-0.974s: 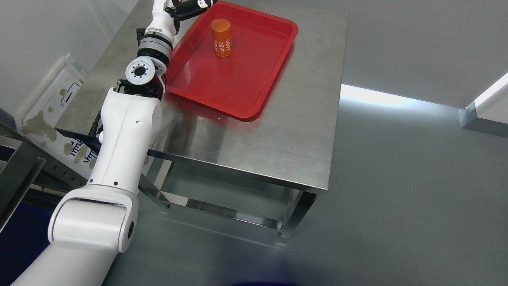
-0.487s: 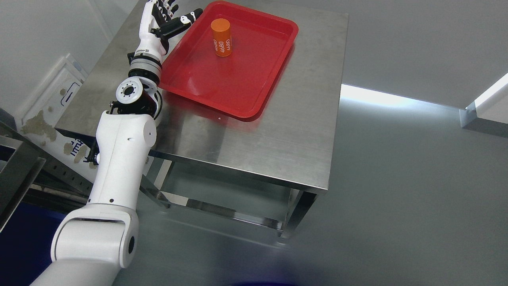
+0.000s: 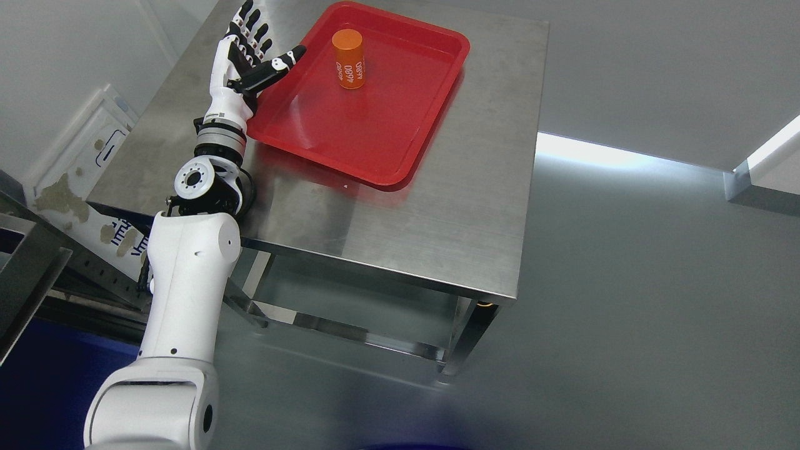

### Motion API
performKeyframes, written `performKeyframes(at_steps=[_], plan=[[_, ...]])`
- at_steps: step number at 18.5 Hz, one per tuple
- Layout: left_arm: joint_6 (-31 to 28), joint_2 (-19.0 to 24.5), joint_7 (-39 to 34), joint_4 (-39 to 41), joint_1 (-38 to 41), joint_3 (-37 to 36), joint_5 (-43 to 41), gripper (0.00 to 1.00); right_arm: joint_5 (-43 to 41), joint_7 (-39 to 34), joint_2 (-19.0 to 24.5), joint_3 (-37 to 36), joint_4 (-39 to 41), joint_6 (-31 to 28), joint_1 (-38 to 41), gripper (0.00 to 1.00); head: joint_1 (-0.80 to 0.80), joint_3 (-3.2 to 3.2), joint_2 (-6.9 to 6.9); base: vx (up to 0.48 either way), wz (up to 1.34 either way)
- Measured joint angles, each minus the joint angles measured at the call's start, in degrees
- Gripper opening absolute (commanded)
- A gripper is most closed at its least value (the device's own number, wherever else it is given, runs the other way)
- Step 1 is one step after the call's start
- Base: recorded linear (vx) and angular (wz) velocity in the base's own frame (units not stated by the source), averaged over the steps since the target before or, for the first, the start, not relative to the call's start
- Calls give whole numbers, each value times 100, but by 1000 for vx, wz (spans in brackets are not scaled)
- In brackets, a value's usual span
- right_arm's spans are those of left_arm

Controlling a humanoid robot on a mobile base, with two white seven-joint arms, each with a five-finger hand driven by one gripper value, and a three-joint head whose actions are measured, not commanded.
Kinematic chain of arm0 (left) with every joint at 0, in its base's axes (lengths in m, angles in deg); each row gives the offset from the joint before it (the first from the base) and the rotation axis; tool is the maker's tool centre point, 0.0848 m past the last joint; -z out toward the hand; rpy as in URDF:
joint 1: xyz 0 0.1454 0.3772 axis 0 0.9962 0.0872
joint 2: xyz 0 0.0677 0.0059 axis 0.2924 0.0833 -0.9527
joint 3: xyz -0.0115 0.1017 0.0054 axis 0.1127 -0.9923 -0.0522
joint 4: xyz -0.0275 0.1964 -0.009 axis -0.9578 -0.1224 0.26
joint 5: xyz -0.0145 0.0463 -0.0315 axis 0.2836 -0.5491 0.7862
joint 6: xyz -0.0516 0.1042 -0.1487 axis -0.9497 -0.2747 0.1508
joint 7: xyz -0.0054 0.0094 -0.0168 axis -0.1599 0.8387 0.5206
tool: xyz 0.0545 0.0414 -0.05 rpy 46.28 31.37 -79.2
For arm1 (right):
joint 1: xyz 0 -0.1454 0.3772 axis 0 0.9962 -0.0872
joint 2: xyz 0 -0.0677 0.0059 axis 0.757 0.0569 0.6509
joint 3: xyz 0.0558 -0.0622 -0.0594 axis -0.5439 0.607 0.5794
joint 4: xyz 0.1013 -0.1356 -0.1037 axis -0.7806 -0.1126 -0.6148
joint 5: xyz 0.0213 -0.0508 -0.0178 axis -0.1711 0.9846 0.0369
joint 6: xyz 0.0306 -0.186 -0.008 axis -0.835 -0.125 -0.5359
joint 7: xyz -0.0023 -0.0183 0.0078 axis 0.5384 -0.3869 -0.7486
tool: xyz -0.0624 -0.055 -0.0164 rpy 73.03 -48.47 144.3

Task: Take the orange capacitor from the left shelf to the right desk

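An orange capacitor (image 3: pixel 349 59) with white print stands upright in a red tray (image 3: pixel 400 119) on a steel desk (image 3: pixel 437 212). My left hand (image 3: pixel 250 53) is open and empty, fingers spread, over the tray's left rim, a short way left of the capacitor and not touching it. The left arm reaches up from the lower left. The right arm is out of view.
The tray lies at the far middle part of the desk. A metal shelf edge (image 3: pixel 25 275) and a white panel with blue print (image 3: pixel 87 156) show at the left. Grey floor lies to the right, with a bright strip (image 3: pixel 612 156).
My left hand has pulled back toward me and to the left, away from the tray's far corner, and has come fully into view. The capacitor has not moved.
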State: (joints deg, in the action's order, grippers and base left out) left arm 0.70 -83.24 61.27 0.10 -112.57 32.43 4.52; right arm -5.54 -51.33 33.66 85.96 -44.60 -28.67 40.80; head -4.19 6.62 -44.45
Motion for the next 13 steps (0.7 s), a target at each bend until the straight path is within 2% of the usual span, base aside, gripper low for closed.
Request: performKeyframes(at_steps=[13], plan=[[-126,488,37,677,318,454,14,100,0,0,0,0,0,0,0,100,0,0,0,0,0]])
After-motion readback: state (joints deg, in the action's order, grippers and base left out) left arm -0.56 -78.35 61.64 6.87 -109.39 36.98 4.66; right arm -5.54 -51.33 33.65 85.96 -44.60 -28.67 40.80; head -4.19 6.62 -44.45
